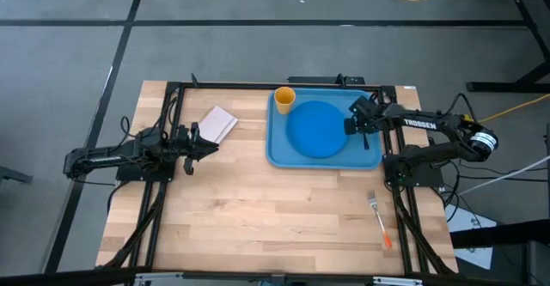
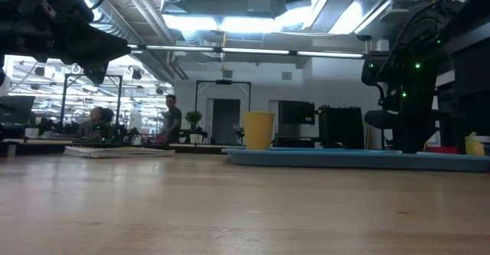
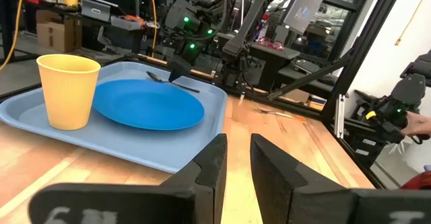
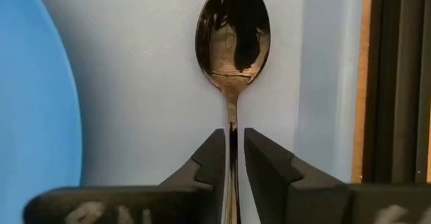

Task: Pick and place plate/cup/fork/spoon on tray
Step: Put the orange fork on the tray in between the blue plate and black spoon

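Spoon [image 4: 234, 39] and tray are the focus at the right arm.

From above, the tray [image 1: 277, 153] lies on the far right part of the wooden table [image 1: 258, 209]. Inside it, the plate [image 1: 316, 129] fills the middle and the cup [image 1: 284, 98] stands upright in the far left corner. The right gripper [image 1: 357, 121] hangs over the tray's right side, just beside the plate. The fork [image 1: 380, 219] lies on bare wood near the table's near right edge, well apart from the tray. The left gripper [image 1: 196, 142] waits over the table's left side, near a white pad [image 1: 216, 124].

At table height, the cup [image 2: 258, 130] rises above the tray's rim [image 2: 352, 159].

The left wrist camera shows its own fingers [image 3: 214, 163] with a narrow gap between them, pinching nothing. Beyond them the cup [image 3: 66, 89] and plate [image 3: 148, 104] sit in the tray [image 3: 182, 153], with the spoon [image 3: 168, 81] at the plate's far edge.

The right wrist camera shows the spoon lying flat on the tray floor [image 4: 135, 116] beside the plate [image 4: 34, 109], between plate and rim. The right fingers [image 4: 212, 160] straddle its thin handle, slightly open around it.
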You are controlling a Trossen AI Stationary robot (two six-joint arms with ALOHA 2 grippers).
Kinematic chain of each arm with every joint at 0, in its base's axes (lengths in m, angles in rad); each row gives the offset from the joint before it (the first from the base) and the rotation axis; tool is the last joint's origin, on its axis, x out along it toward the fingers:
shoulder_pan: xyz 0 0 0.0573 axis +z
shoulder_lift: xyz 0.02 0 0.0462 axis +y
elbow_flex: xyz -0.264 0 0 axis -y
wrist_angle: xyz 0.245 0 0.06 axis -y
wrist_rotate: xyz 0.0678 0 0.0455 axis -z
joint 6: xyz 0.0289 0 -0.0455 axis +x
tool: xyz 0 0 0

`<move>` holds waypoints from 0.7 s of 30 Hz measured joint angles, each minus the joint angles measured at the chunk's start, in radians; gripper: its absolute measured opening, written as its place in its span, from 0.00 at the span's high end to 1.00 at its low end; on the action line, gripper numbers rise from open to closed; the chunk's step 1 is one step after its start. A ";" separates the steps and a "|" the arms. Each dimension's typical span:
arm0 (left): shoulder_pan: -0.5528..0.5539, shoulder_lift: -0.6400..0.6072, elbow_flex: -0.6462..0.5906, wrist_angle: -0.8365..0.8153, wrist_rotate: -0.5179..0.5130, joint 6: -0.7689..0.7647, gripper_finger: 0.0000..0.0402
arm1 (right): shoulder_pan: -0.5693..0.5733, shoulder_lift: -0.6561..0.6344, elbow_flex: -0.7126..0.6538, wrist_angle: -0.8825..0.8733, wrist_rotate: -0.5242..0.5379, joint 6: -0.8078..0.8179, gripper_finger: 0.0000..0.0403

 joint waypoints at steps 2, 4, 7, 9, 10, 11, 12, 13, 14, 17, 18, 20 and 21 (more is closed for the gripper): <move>0.000 0.000 0.000 0.000 0.000 0.000 0.85 | 0.000 0.000 0.000 0.000 0.000 0.000 0.84; 0.000 0.000 0.000 0.000 0.000 0.000 0.85 | 0.000 0.000 0.000 -0.001 0.000 0.000 0.83; 0.000 0.000 0.000 0.000 0.000 0.000 0.85 | 0.000 0.000 0.006 -0.008 0.000 -0.015 0.83; 0.000 0.000 0.000 0.000 0.000 0.000 0.85 | 0.000 -0.009 0.027 -0.011 -0.020 -0.029 0.83; 0.000 0.000 0.000 0.000 0.000 0.000 0.85 | 0.000 -0.016 0.041 -0.011 -0.041 -0.031 0.83; 0.000 0.000 0.000 0.000 0.000 0.000 0.85 | 0.004 -0.026 0.054 -0.012 -0.067 -0.039 0.83; 0.000 0.000 0.000 0.000 0.000 0.000 0.85 | 0.011 -0.035 0.066 -0.015 -0.097 -0.055 0.83; 0.000 0.000 0.000 0.000 0.000 0.000 0.85 | 0.022 -0.046 0.078 -0.018 -0.125 -0.071 0.83; 0.000 0.000 0.000 0.000 0.000 0.000 0.85 | 0.037 -0.059 0.091 -0.018 -0.159 -0.083 0.83; 0.000 0.000 0.000 0.000 0.000 0.000 0.85 | 0.117 -0.107 0.101 -0.017 -0.238 -0.074 0.83; 0.000 0.000 0.000 0.000 0.000 0.000 0.85 | 0.154 -0.123 0.101 -0.019 -0.262 -0.060 0.83; 0.000 0.000 0.000 0.000 0.000 0.000 0.85 | 0.243 -0.156 0.101 -0.021 -0.306 -0.025 0.83; 0.000 0.000 0.000 0.000 0.000 0.000 0.85 | 0.290 -0.170 0.101 -0.021 -0.327 -0.003 0.83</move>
